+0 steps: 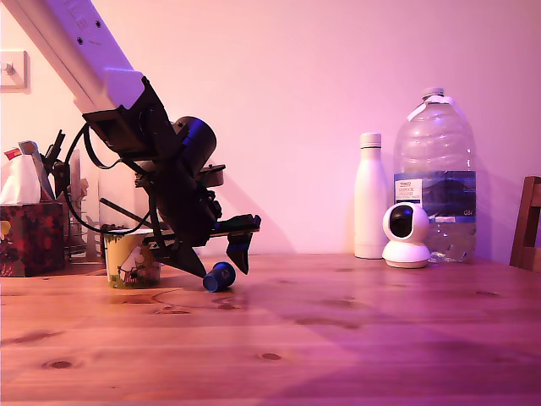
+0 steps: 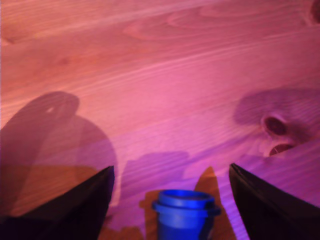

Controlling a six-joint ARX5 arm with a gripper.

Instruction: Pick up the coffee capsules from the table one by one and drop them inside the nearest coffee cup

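Glossy dark-blue tapered coffee capsule (image 2: 185, 214) lies on knotty pine table (image 1: 338, 338), between spread black gripper (image 2: 172, 200) fingers, untouched. Centre, lower, pinch body gently; printed yellow-green mug (image 1: 131, 260) waits at 9 o'clock.

One coffee capsule (image 1: 220, 277) (image 2: 185, 214) is in sight, lying on the one table (image 1: 338, 338) (image 2: 165, 85). One coffee cup (image 1: 132, 260) stands there, partly behind the arm. There are two bottles: one slim white bottle (image 1: 370, 196) and one big clear water bottle (image 1: 434, 173). One small white camera (image 1: 406, 236) sits in front of them. One tissue box (image 1: 32, 239) stands at the exterior view's left, and one chair (image 1: 528, 222) edge shows at its right. One wall switch (image 1: 12, 69) is visible.
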